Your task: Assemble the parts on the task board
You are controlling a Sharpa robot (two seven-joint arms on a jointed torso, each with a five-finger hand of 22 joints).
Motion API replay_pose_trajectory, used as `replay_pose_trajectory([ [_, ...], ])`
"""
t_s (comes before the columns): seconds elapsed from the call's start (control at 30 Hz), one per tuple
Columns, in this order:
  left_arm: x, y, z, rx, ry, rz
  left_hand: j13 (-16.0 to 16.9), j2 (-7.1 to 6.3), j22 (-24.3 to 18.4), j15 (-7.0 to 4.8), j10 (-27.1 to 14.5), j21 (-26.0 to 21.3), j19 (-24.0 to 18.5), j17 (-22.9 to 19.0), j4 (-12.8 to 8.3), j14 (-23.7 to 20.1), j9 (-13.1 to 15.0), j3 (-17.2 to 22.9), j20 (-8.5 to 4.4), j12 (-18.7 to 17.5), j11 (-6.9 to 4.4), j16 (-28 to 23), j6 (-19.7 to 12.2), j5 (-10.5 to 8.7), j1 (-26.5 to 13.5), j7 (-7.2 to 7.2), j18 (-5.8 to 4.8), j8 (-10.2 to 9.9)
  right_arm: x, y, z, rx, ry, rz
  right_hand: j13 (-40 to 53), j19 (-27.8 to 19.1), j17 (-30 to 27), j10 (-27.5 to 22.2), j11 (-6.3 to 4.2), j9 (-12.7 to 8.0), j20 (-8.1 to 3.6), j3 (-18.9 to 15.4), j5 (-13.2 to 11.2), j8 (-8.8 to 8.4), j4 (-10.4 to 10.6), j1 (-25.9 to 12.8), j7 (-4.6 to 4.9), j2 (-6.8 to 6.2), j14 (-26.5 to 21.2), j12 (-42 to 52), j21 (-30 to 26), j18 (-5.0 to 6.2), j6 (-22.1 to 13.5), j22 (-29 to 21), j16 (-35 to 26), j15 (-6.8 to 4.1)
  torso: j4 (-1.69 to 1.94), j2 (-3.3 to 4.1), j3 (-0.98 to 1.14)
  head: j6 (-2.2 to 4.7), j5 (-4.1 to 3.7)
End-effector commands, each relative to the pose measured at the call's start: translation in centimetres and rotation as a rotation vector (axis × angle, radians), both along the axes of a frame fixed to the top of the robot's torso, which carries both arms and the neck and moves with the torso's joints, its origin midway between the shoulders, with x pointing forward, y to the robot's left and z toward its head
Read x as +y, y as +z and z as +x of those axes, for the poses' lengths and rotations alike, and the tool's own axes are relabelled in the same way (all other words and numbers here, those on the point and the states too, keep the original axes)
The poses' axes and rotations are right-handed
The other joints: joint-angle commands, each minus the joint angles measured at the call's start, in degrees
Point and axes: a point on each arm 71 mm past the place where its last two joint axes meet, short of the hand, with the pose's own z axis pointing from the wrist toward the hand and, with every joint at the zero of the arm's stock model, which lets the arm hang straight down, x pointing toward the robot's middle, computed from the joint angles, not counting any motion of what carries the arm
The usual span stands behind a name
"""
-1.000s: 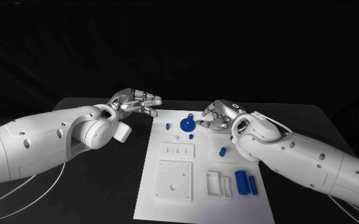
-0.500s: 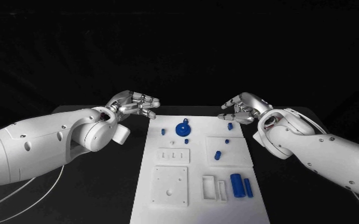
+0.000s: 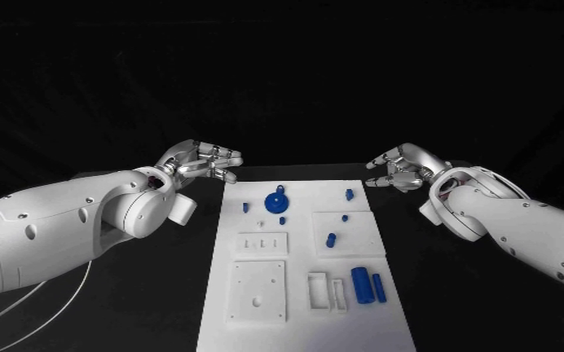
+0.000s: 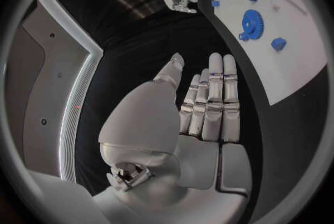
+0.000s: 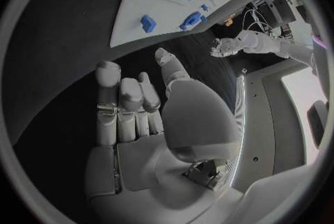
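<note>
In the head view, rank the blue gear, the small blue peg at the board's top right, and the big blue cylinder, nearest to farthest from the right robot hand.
1. Small blue peg, at the board's far right corner, nearest the right robot hand.
2. Blue gear, far end, left of centre.
3. Big blue cylinder, near end, right side.

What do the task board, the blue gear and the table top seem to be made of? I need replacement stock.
Task board: likely matte white plastic; even colour, raised blocks and cut slots, no glare.
Blue gear: probably moulded or printed plastic; solid saturated blue, dull surface, fine teeth visible in the left wrist view.
Table: black, non-reflective, possibly cloth or a mat; the material can't be confirmed.
</note>
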Motion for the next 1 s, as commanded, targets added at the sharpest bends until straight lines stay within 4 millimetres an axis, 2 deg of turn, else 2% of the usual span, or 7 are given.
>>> replay_pose_trajectory([
  [0.03, -0.1, 0.1, 0.0, -0.019, -0.006, -0.005, 0.08, 0.49, 0.08, -0.07, -0.61, 0.36, -0.13, -0.06, -0.44, 0.00, -0.02, -0.08, -0.12, -0.19, 0.02, -0.22, -0.11, 0.19, -0.11, -0.18, -0.33, 0.10, 0.0, -0.7, 0.2, 0.036, 0.063, 0.021, -0.03, 2.33, 0.10, -0.02, -0.60, -0.05, -0.62, 0.43, -0.10, 0.14, -1.38, 0.09, -0.22, 0.89, -0.04, -0.34, -0.39, -0.98, -0.69, 1.45, -0.29, -0.60, 0.06, 0.04, -0.11, -0.27, 0.10],
  [0.2, -0.2, 0.0, 0.0, -0.016, -0.011, -0.006, 0.09, 0.42, 0.09, -0.02, -1.06, 0.38, -0.16, -0.07, -0.52, 0.01, -0.02, -0.13, -0.06, -0.18, 0.12, -0.22, -0.18, 0.16, -0.14, -0.13, -0.28, 0.10, -0.4, -1.6, 0.4, 0.056, 0.056, 0.006, -0.03, 2.42, 0.12, -0.06, -0.85, -0.05, -0.88, 1.80, -0.43, 0.12, -3.41, 0.04, -0.55, 1.03, -0.07, -0.51, -0.86, -1.23, -1.80, 1.93, -0.45, -0.79, 0.27, 0.03, -0.11, -0.56, 0.14],
  [0.27, -0.2, -0.1, 0.0, -0.013, -0.014, -0.007, 0.09, 0.48, 0.09, -0.02, -0.92, 0.38, -0.17, -0.07, -0.51, -0.01, -0.02, -0.13, -0.05, -0.18, 0.09, -0.23, -0.18, 0.16, -0.17, -0.15, -0.26, 0.10, -0.5, -2.0, 0.5, 0.066, 0.054, 0.002, 0.02, 2.50, 0.28, -0.05, -0.85, -0.05, -0.90, 2.37, -0.48, 0.13, -4.27, -0.49, -0.55, 1.12, -0.04, -0.51, -1.07, -1.27, -1.87, 2.31, -0.38, -0.80, 0.43, 0.14, 0.00, -0.57, 0.20],
  [0.57, -0.2, -0.2, 0.0, -0.012, -0.016, -0.008, 0.09, 0.58, 0.09, -0.03, -0.63, 0.38, -0.23, -0.08, -0.56, -0.04, -0.02, -0.16, -0.03, -0.17, 0.03, -0.25, -0.19, 0.17, -0.22, -0.16, -0.26, 0.10, -0.4, -3.8, 0.8, 0.116, 0.057, -0.004, 0.15, 2.53, 0.41, -0.01, -0.83, -0.04, -0.90, 2.47, -0.42, 0.14, -4.60, -0.41, -0.48, 1.32, -0.01, -0.36, -0.93, -1.25, -2.04, 2.53, -0.28, -0.79, 0.66, 0.40, 0.27, -0.65, 0.21],
  [0.7, -0.3, -0.2, 0.0, -0.010, -0.019, -0.009, 0.09, 0.67, 0.10, -0.06, -0.46, 0.39, -0.25, -0.07, -0.65, -0.03, -0.02, -0.17, -0.05, -0.17, -0.01, -0.24, -0.15, 0.21, -0.23, -0.17, -0.26, 0.11, -0.1, -4.4, 0.8, 0.127, 0.064, -0.003, 0.20, 2.53, 0.54, -0.01, -0.82, -0.05, -0.89, 2.44, -0.52, 0.12, -4.73, -0.59, -0.48, 1.39, 0.02, -0.30, -0.91, -1.20, -1.95, 2.65, -0.16, -0.78, 0.74, 0.51, 0.45, -0.44, 0.21],
  [0.93, -0.4, -0.3, 0.0, -0.007, -0.021, -0.008, 0.09, 0.67, 0.10, -0.06, -0.46, 0.39, -0.25, -0.07, -0.65, -0.03, -0.02, -0.17, -0.05, -0.17, -0.01, -0.24, -0.15, 0.21, -0.23, -0.17, -0.26, 0.11, 0.3, -4.8, 0.8, 0.134, 0.063, -0.008, 0.18, 2.56, 0.61, -0.05, -0.67, -0.05, -0.82, 2.47, -0.56, 0.13, -4.72, -0.89, -0.21, 1.57, 0.01, -0.34, -0.95, -1.11, -1.96, 2.74, -0.13, -0.69, 0.83, 0.43, 0.28, -0.46, 0.02],
  [1.0, -0.4, -0.3, 0.0, -0.006, -0.022, -0.008, 0.08, 0.76, 0.14, -0.06, -0.56, 0.46, -0.27, -0.06, -0.77, -0.03, -0.02, -0.20, -0.07, -0.19, 0.01, -0.23, -0.23, 0.20, -0.23, -0.15, -0.27, 0.10, 0.4, -4.8, 0.8, 0.134, 0.062, -0.011, 0.21, 2.57, 0.64, -0.02, -0.65, -0.04, -0.80, 2.49, -0.62, 0.14, -4.73, -0.92, -0.17, 1.61, 0.02, -0.29, -0.95, -1.08, -1.93, 2.77, -0.10, -0.68, 0.80, 0.43, 0.35, -0.47, 0.06],
])
